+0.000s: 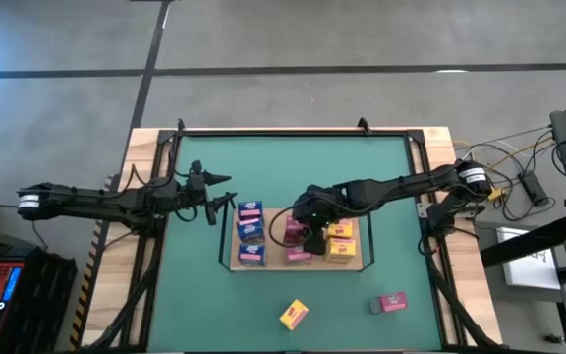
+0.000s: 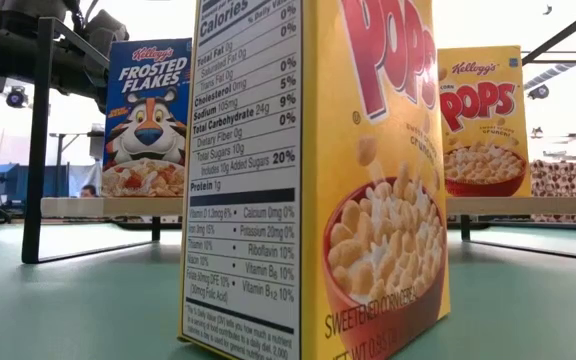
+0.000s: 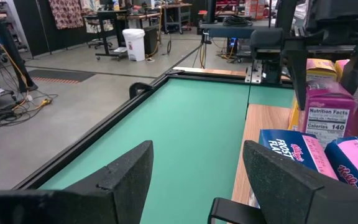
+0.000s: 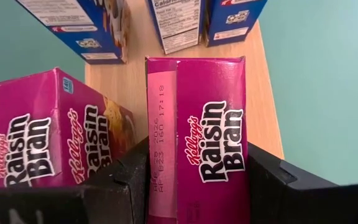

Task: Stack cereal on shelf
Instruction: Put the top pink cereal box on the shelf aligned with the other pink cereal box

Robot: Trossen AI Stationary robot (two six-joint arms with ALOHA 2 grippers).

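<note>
Pink box [image 4: 197,134] clenched in right gripper [image 1: 312,234] over shelf [image 1: 273,265] centre, pink neighbour [image 4: 48,130] at its 6 o'clock. Risk: crowding topples neighbour. Left gripper [image 1: 216,204] released, empty, 9 o'clock of shelf. Yellow box [image 1: 294,314] on tabletop [image 1: 195,295], 6 o'clock.

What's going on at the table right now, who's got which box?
The right gripper is shut on a pink box over the shelf, beside another pink box. Three blue boxes and two yellow boxes are already on the shelf. The left gripper is open and empty beside the shelf. One yellow box and one pink box are not yet stacked, out on the green table.
</note>
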